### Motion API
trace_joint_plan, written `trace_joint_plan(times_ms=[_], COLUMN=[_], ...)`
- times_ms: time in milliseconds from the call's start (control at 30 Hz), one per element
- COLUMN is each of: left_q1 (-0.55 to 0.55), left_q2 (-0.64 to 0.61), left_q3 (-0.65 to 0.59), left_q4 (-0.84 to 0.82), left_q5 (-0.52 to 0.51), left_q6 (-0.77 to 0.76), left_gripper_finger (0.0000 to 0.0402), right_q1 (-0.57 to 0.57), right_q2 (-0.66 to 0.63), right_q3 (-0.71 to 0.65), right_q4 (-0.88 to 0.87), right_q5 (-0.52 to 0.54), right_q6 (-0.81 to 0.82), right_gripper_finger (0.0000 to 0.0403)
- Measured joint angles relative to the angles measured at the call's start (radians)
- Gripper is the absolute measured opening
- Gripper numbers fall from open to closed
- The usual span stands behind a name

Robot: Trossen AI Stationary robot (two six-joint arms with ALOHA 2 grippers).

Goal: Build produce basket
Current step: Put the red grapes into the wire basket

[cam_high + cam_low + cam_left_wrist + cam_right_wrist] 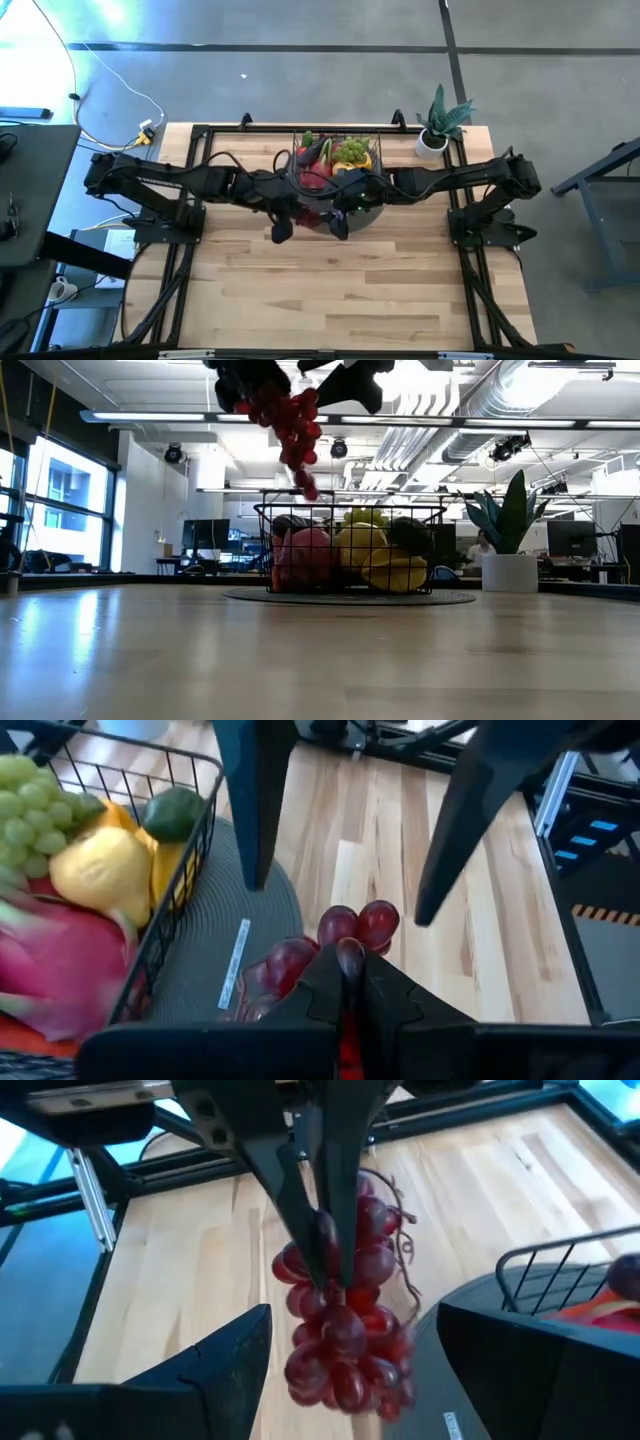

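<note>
Red grapes (pixel 345 1325) hang long-ways down from the left gripper (pixel 345 960), whose fingers are pinched tight on the top of the bunch, raised above the table just off the basket's (pixel 350 550) near side. The right gripper (pixel 340 1370) waits close beside the bunch with its fingers spread wide and holding nothing. To my eye the left arm must carry the dangling bunch sideways over the rim, then lower it onto the fruit (pixel 385 555) already inside.

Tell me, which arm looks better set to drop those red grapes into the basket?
The left, likely. Its left gripper is shut on the red grapes, hanging them above the near edge of the basket. The right gripper is open beside them, holding nothing.
</note>
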Motion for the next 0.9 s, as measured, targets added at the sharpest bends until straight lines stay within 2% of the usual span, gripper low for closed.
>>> trace_joint_plan(times_ms=[367,500,667,900], left_q1=[0.043,0.058,0.081,0.107], left_q2=[0.000,0.000,0.000,0.001], left_q3=[0.072,0.080,0.080,0.080], left_q4=[-0.002,-0.003,-0.003,-0.003], left_q5=[-0.002,-0.002,0.034,0.047], left_q6=[0.068,0.073,0.074,0.104], left_gripper_finger=[0.0000,0.0000,0.0000,0.0001], right_q1=[-0.016,-0.021,-0.023,-0.034], right_q2=[0.000,0.000,0.008,0.058], right_q3=[0.000,0.000,0.001,0.001], right_q4=[0.004,0.004,0.006,-0.011], right_q5=[-0.051,-0.009,0.038,0.030], right_q6=[0.004,0.043,0.063,0.165], right_gripper_finger=[0.0268,0.0264,0.0212,0.0123])
